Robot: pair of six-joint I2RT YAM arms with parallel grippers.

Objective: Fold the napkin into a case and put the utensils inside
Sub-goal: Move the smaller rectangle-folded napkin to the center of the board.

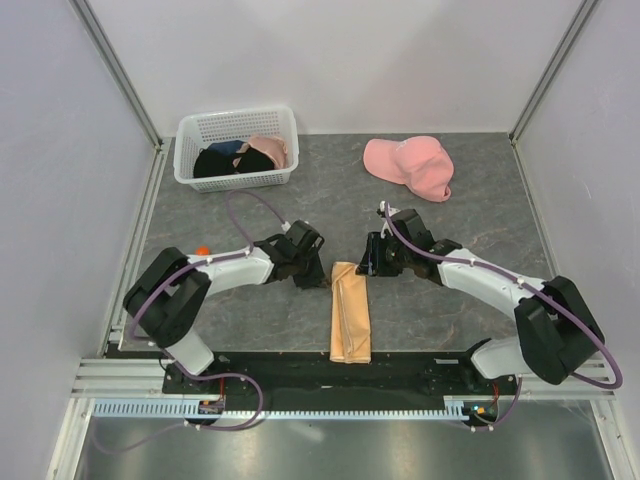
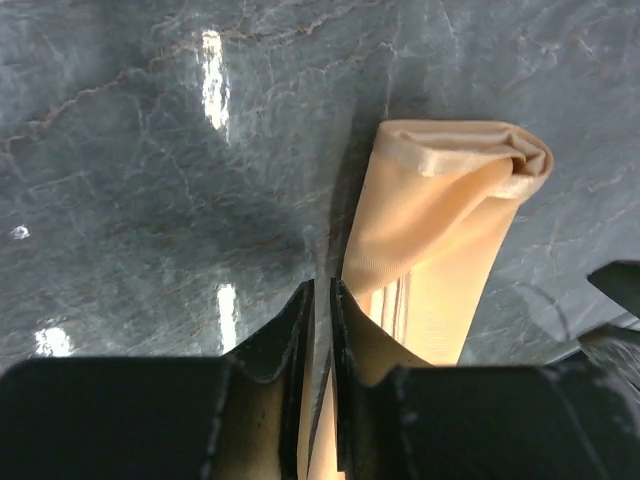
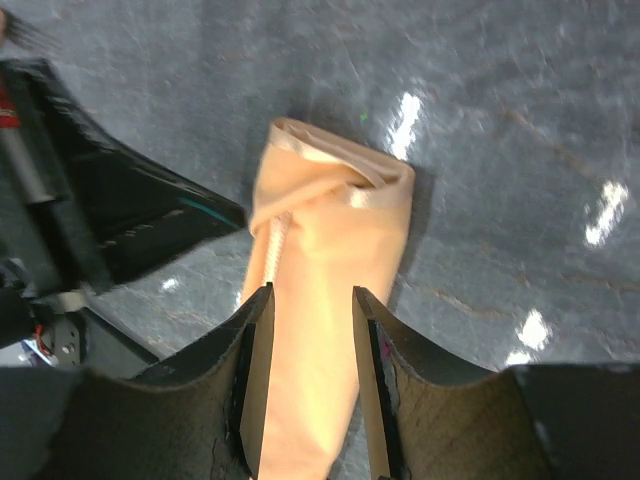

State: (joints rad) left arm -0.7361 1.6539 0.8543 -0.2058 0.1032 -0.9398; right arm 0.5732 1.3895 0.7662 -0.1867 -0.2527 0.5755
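Note:
The napkin lies folded into a long narrow peach-tan strip at the table's middle, running toward the near edge. Its far end is rolled over in the left wrist view and the right wrist view. My left gripper is just left of that far end, its fingers nearly together with only a thin slit and nothing clearly held. My right gripper is just right of the far end, open, with the strip showing between its fingers. A small orange spot shows by the left arm; the utensils are otherwise hidden.
A white basket with dark and pink clothes stands at the back left. A pink cap lies at the back right. Grey walls and metal posts close in the table on three sides.

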